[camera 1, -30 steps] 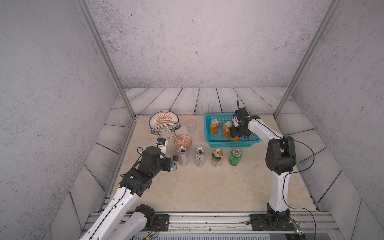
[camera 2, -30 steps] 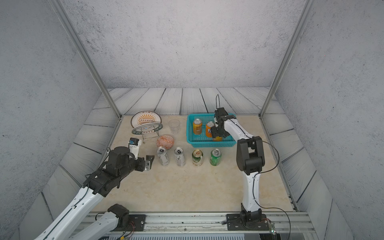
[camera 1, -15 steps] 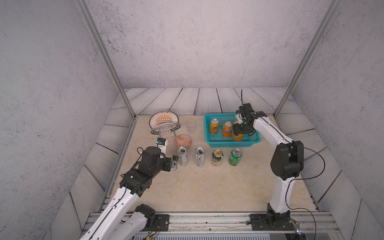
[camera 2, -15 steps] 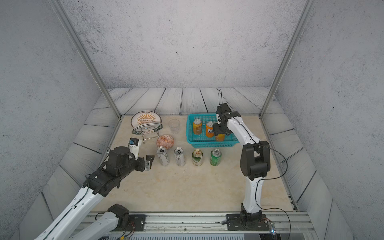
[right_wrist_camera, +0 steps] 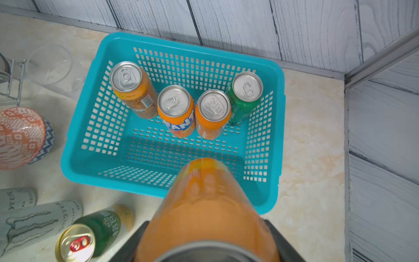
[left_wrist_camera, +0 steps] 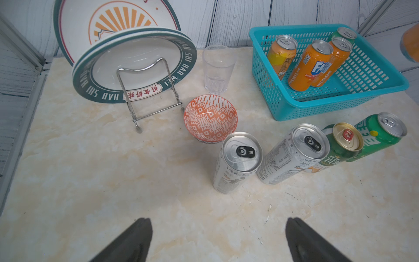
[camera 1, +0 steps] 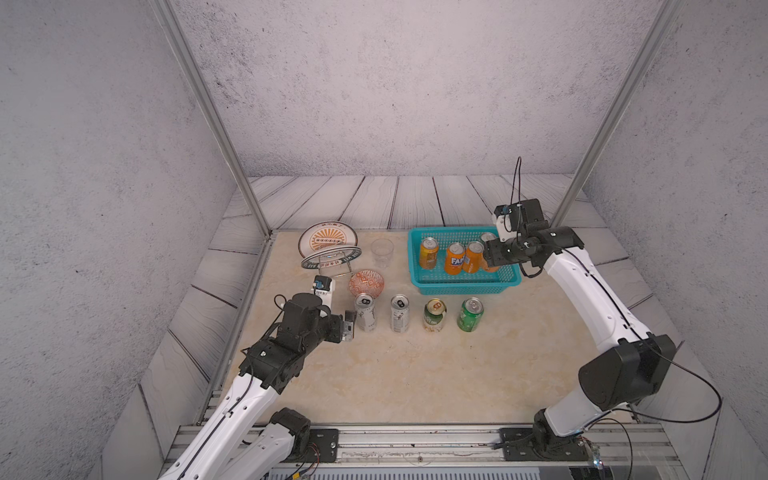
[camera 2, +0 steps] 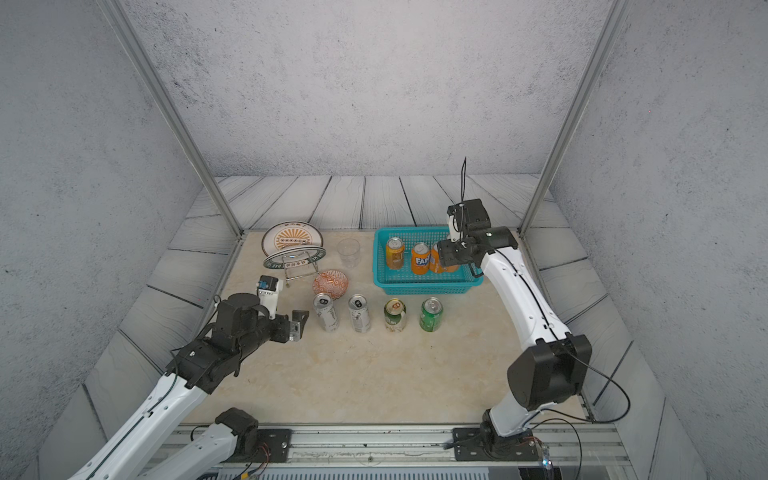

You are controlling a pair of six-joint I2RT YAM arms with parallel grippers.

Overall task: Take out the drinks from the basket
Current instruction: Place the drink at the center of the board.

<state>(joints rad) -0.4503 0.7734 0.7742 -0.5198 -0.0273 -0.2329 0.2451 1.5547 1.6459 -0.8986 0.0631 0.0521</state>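
basket [right_wrist_camera: 72, 163]: teal | inside, upright: three orange cans [right_wrist_camera: 174, 106], green can [right_wrist_camera: 246, 90] | fourth orange can [right_wrist_camera: 204, 204]: aloft | four cans [camera 1: 400, 313]: tabletop row

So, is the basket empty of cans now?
No, in the right wrist view three orange cans and one green can stand upright inside the basket.

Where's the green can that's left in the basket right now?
In the right wrist view, the green can stands upright at the far right of the basket, right beside an orange can.

Overhead pair; wrist views sharing basket [right_wrist_camera: 78, 127]
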